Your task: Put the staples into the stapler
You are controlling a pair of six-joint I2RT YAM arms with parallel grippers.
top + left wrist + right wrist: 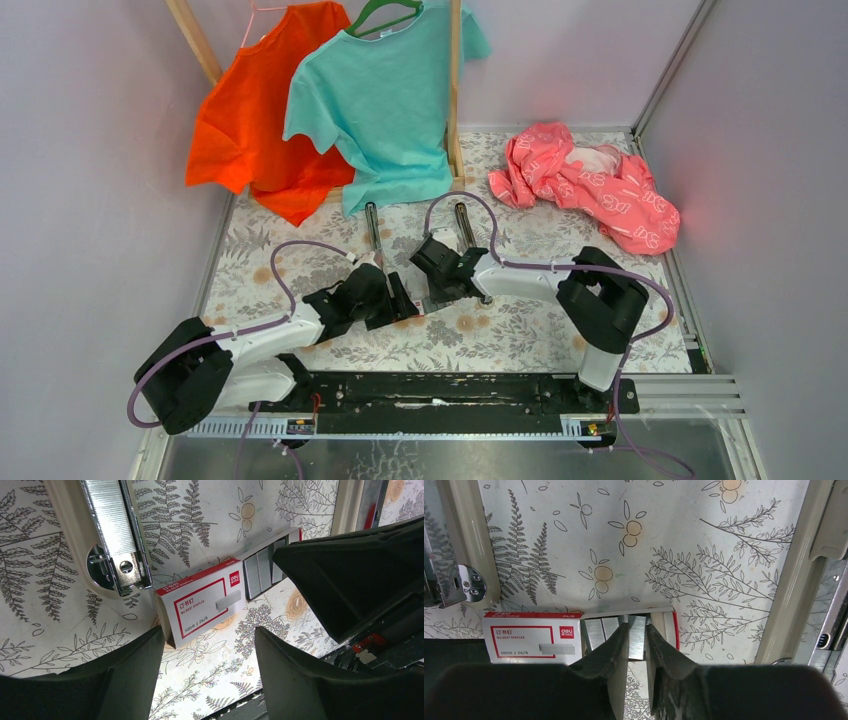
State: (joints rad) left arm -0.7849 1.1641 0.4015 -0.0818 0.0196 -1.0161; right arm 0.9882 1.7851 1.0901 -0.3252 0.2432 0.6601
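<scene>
The staples box [200, 600], white with red print, lies flat on the floral table with its tray slid out, showing grey staple strips [262, 572]. My left gripper [207, 645] is open just in front of the box, its left finger at the box's near corner. My right gripper [637, 640] is slightly open around one staple strip [636, 630] at the open end of the box [531, 635]. An open stapler [112, 530] with a filled metal magazine lies beyond the box. In the top view both grippers [395, 300] [440, 272] meet mid-table and hide the box.
Two opened staplers [372, 228] [466, 228] lie behind the grippers; their cream bodies flank the right wrist view [469, 555] [794, 580]. An orange shirt [255, 130] and a teal shirt [385, 100] hang at the back. A pink cloth [590, 185] lies back right.
</scene>
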